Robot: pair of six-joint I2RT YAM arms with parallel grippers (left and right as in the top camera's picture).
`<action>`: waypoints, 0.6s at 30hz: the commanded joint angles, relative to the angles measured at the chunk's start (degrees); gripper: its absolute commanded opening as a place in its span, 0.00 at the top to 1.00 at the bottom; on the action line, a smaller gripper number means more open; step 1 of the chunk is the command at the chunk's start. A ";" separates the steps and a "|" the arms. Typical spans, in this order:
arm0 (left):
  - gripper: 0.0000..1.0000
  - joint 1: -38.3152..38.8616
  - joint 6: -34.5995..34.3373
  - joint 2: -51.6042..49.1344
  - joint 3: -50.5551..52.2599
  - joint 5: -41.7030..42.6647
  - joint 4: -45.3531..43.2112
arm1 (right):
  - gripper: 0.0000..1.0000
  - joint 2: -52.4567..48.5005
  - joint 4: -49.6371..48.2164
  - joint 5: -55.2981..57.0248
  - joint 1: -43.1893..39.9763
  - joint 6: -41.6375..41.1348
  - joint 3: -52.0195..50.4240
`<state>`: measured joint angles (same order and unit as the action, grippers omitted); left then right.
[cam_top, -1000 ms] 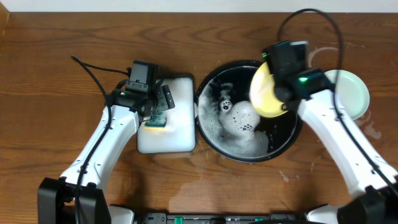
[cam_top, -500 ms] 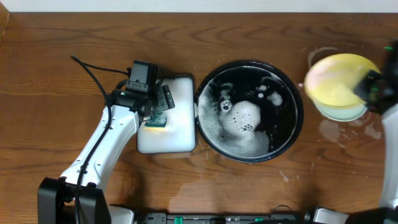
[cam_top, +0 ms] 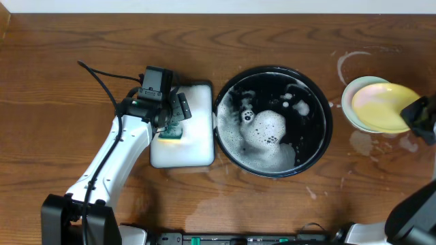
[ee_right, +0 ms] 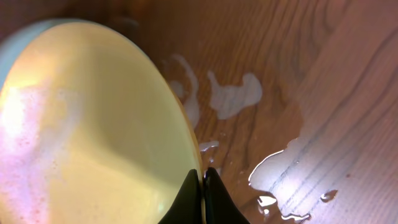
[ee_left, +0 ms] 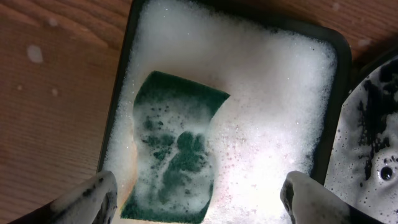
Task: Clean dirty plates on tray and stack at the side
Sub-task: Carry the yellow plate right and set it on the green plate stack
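Note:
The yellow plate is held above a mint-green plate on the wet wood at the far right. My right gripper is shut on the yellow plate's rim; in the right wrist view the black fingers pinch the edge of the yellow plate, with the green plate's rim showing behind it. The black round tray holds suds and water, and no plate shows in it. My left gripper is open above the green sponge.
The white foamy rectangular tray with the sponge stands left of the black tray. Soapy rings and puddles mark the wood round the green plate. A black cable runs along the left arm.
My right gripper carried the yellow plate from over the black tray to the right and is lowering it toward the green plate. The left arm has not moved.

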<state>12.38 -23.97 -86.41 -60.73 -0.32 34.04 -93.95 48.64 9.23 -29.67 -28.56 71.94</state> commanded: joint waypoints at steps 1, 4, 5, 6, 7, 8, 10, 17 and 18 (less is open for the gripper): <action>0.13 -0.20 0.15 -0.17 -0.15 -0.28 0.04 | 0.98 -3.19 -1.97 1.38 -0.46 -1.62 -1.97; 0.13 -0.20 0.15 -0.17 -0.15 -0.28 0.04 | 0.95 -6.38 -3.02 0.76 -0.46 -1.60 -2.03; 0.13 -0.20 0.15 -0.17 -0.15 -0.28 0.04 | 0.92 -7.32 -3.65 0.09 -0.44 -1.49 -2.03; 0.13 -0.20 0.15 -0.17 -0.15 -0.28 0.04 | 0.87 -8.39 -4.66 -1.44 -0.33 -0.35 -2.03; 0.13 -0.20 0.15 -0.17 -0.15 -0.28 0.04 | 0.85 -9.09 -5.51 -2.97 -0.26 0.66 -2.03; 0.13 -0.20 0.15 -0.17 -0.15 -0.28 0.04 | 0.77 -10.21 -6.93 -6.75 -0.17 2.16 -2.03; 0.13 -0.20 0.15 -0.17 -0.15 -0.28 0.04 | 0.68 -10.64 -8.26 -10.69 -0.17 3.37 -2.01; 0.13 -0.20 0.15 -0.17 -0.15 -0.28 0.04 | 0.57 -4.96 -6.84 -15.85 -0.22 5.86 0.24; 0.13 -0.20 0.15 -0.17 -0.15 -0.28 0.04 | 0.53 -1.46 -5.81 -16.59 -0.09 5.86 0.24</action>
<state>12.38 -23.94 -86.41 -60.73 -0.32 34.04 -103.00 41.52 -4.05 -29.65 -23.99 70.37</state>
